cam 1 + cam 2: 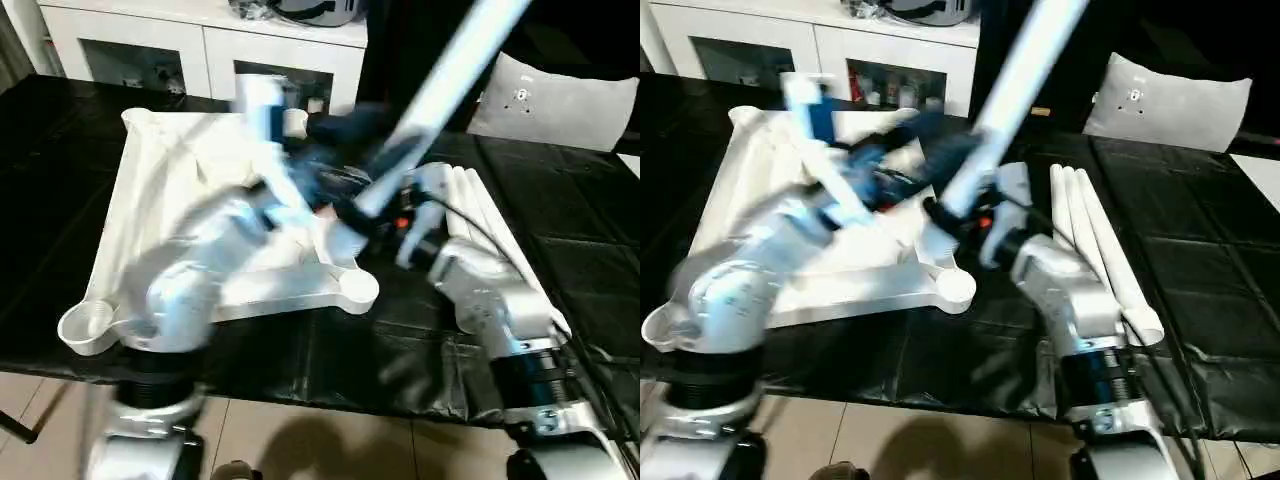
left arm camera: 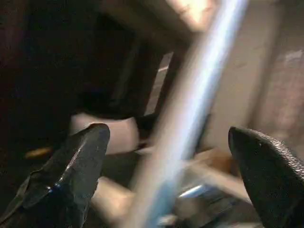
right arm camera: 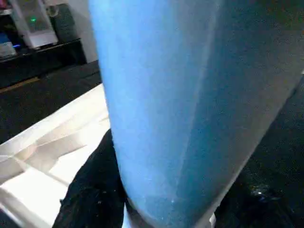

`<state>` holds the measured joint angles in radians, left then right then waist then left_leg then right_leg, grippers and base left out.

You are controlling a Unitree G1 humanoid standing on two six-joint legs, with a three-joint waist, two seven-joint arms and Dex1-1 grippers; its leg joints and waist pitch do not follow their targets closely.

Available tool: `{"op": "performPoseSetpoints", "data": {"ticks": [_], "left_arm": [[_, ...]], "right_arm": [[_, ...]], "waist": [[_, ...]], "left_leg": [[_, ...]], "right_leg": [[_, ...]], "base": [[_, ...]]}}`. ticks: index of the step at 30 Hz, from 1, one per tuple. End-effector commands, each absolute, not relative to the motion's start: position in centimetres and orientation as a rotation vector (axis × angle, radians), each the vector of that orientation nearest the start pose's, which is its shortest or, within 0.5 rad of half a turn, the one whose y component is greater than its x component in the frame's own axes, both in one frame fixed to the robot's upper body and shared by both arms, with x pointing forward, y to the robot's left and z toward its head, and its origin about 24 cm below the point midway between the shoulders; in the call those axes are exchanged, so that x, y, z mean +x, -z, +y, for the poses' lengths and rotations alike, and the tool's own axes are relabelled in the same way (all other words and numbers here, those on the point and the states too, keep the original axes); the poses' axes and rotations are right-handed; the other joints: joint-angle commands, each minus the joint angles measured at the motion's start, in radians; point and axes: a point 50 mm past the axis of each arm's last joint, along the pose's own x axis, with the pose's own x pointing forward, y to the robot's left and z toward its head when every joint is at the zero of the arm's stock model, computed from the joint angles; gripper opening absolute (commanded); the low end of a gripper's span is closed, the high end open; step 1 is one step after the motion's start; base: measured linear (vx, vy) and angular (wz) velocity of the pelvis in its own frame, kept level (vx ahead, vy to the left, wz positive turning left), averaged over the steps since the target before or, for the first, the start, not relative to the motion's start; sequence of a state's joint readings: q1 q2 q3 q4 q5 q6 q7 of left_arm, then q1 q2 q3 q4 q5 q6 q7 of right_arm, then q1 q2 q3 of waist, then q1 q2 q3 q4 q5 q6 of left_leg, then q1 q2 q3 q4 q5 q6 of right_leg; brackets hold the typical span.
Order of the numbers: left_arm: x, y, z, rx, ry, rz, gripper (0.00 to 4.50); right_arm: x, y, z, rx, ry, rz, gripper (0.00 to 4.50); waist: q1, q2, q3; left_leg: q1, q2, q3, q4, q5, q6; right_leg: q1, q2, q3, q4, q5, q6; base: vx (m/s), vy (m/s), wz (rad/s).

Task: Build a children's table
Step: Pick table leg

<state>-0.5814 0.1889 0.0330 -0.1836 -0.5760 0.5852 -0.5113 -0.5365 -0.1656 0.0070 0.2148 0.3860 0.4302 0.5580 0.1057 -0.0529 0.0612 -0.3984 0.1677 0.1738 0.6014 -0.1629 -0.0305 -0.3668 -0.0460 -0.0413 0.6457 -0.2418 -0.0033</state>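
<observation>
1. Centrally, right gripper [image 1: 375,215] clenched around the thick lower end of a white table leg [image 1: 450,80], slanting up toward the upper right of the frame.
2. Left gripper [image 2: 166,156] released, black fingers [image 2: 78,161] spread wide on either side of the same leg without touching it.
3. Underneath, at centre left, upturned table top [image 1: 160,190] lying ribs-up on the black worktop [image 1: 560,240], round corner sockets toward the lower edge.
4. Right of centre, three more legs [image 1: 1090,230] lying side by side, just beside the table top.
5. Upper right, white pillow [image 1: 555,100]; along the top, white cabinets [image 1: 200,40].
</observation>
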Motion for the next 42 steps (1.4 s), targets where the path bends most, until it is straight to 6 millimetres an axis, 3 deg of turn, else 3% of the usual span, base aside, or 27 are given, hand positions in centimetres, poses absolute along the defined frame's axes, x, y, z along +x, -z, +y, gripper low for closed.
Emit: {"op": "performPoseSetpoints", "data": {"ticks": [1, 3, 5, 8, 9, 11, 19, 24, 35, 39, 42], "left_arm": [[31.1, -18.5, 10.4, -0.117, 0.836, -0.109, 4.50], [31.4, -17.5, 10.7, -0.040, 0.821, -0.066, 4.50], [31.6, -15.4, 11.2, 0.097, 0.821, 0.022, 4.50], [31.9, -13.5, 11.8, 0.177, 0.810, 0.087, 4.50], [31.9, -13.3, 11.8, 0.187, 0.808, 0.093, 4.50], [32.1, -12.7, 12.0, 0.211, 0.804, 0.112, 4.50], [32.3, -12.3, 11.5, 0.222, 0.815, 0.102, 4.50], [32.4, -12.3, 11.4, 0.218, 0.819, 0.092, 4.50], [32.5, -12.2, 11.3, 0.215, 0.813, 0.081, 4.50], [32.6, -12.2, 11.4, 0.219, 0.811, 0.080, 4.50], [32.6, -12.2, 11.6, 0.227, 0.810, 0.082, 4.50]], "right_arm": [[33.4, -11.5, -12.3, 0.200, -0.687, 0.093, 1.88], [33.3, -11.3, -12.5, 0.199, -0.672, 0.100, 1.88], [33.2, -11.1, -12.9, 0.199, -0.653, 0.109, 1.88], [33.2, -10.9, -13.1, 0.186, -0.637, 0.123, 1.88], [33.2, -10.8, -13.2, 0.184, -0.634, 0.125, 1.88], [33.3, -10.7, -13.4, 0.158, -0.615, 0.126, 1.88], [33.3, -9.9, -13.8, 0.131, -0.561, 0.160, 1.88], [33.4, -10.3, -13.2, 0.160, -0.583, 0.101, 1.88], [34.2, -10.3, -13.7, 0.187, -0.451, 0.085, 1.88], [34.2, -10.4, -13.6, 0.232, -0.462, 0.093, 1.88], [34.3, -11.2, -13.8, 0.189, -0.463, -0.013, 1.88]], "waist": [[-0.003, 0.010, -0.071], [-0.002, 0.014, -0.071], [0.001, 0.015, -0.071], [0.001, 0.019, -0.072], [0.001, 0.025, -0.071], [0.000, 0.022, -0.072], [0.002, 0.021, -0.072], [0.001, 0.018, -0.071], [0.000, 0.018, -0.071], [0.000, 0.020, -0.071], [0.002, 0.026, -0.072]], "left_leg": [[0.037, 0.063, -0.022, -0.071, -0.117, -0.055], [0.037, 0.064, -0.023, -0.071, -0.115, -0.055], [0.038, 0.064, -0.023, -0.074, -0.127, -0.059], [0.040, 0.065, -0.024, -0.075, -0.141, -0.079], [0.040, 0.065, -0.024, -0.075, -0.147, -0.082], [0.038, 0.064, -0.024, -0.076, -0.161, -0.086], [0.038, 0.065, -0.022, -0.073, -0.157, -0.076], [0.038, 0.067, -0.022, -0.075, -0.169, -0.070], [0.039, 0.066, -0.022, -0.076, -0.162, -0.072], [0.038, 0.066, -0.022, -0.076, -0.160, -0.067], [0.039, 0.068, -0.023, -0.076, -0.174, -0.075]], "right_leg": [[0.032, -0.092, 0.048, -0.073, 0.013, -0.139], [0.031, -0.093, 0.048, -0.073, 0.019, -0.139], [0.029, -0.093, 0.048, -0.074, 0.008, -0.129], [0.028, -0.094, 0.047, -0.073, 0.017, -0.147], [0.027, -0.096, 0.048, -0.073, 0.015, -0.150], [0.029, -0.097, 0.048, -0.073, 0.012, -0.156], [0.030, -0.100, 0.049, -0.070, 0.040, -0.185], [0.029, -0.102, 0.049, -0.072, 0.016, -0.188], [0.027, -0.100, 0.049, -0.071, 0.014, -0.184], [0.028, -0.100, 0.049, -0.071, 0.027, -0.182], [0.025, -0.102, 0.048, -0.071, 0.019, -0.181]], "base": [[0.000, 0.000, 0.00], [0.000, 0.000, 0.00], [0.000, 0.000, 0.00], [0.000, 0.000, 0.00], [0.000, 0.000, 0.00], [0.000, 0.000, 0.00], [0.000, 0.000, 0.00], [0.000, 0.000, 0.00], [0.000, 0.000, 0.00], [0.000, 0.000, 0.00], [0.000, 0.000, 0.00]]}}
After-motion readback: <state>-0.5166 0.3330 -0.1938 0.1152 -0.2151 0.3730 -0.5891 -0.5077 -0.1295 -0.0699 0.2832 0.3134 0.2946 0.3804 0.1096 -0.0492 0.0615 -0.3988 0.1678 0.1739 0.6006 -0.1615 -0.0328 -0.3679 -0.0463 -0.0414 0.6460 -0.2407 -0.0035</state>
